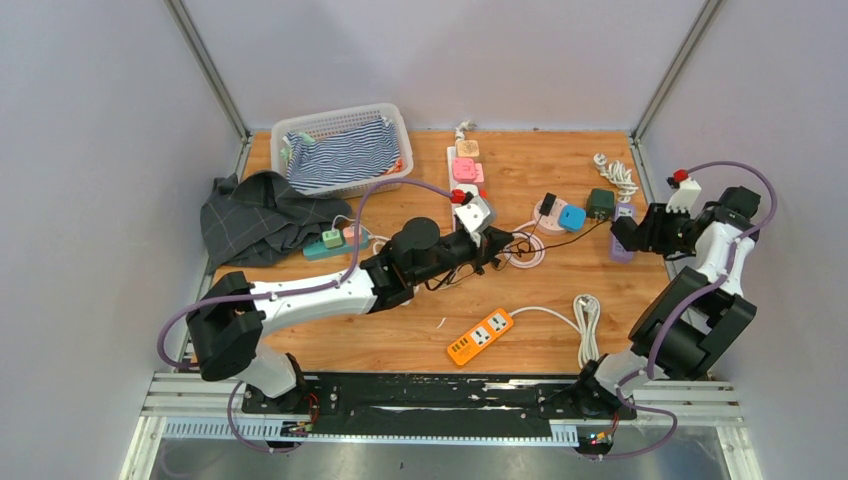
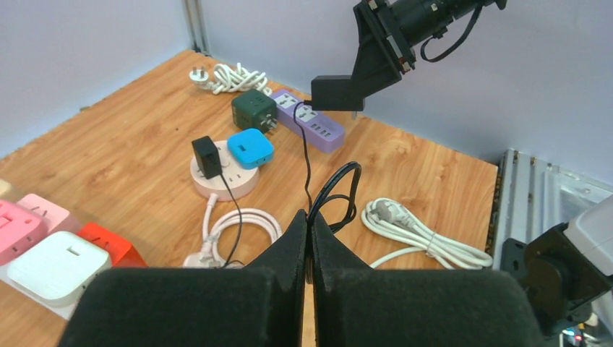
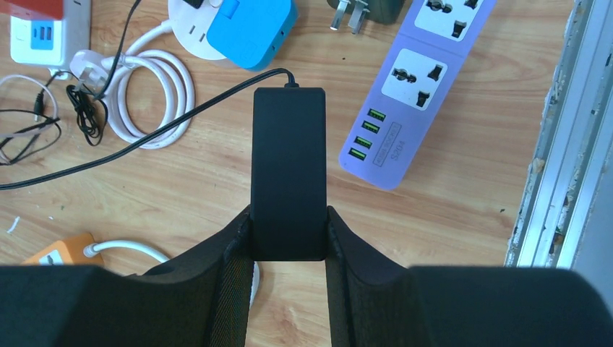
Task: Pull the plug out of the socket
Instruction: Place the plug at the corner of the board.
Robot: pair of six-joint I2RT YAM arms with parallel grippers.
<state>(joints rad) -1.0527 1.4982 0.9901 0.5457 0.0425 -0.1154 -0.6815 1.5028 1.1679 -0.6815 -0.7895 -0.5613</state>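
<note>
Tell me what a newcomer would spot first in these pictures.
The black adapter stands out, gripped in the right fingers in the air just above the purple strip at the table's right edge. Its cable runs to the left fingers, shut on it mid-table. A bright orange strip lies nearer the arms' bases.

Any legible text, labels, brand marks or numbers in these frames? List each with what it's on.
Only one text reads clearly in any view.
Purple plastic power strip: a line of small grey print beside its green USB ports, reading "S204".
Black rectangular adapter block: no marking on the face shown.
Orange power strip: too small to tell.
</note>
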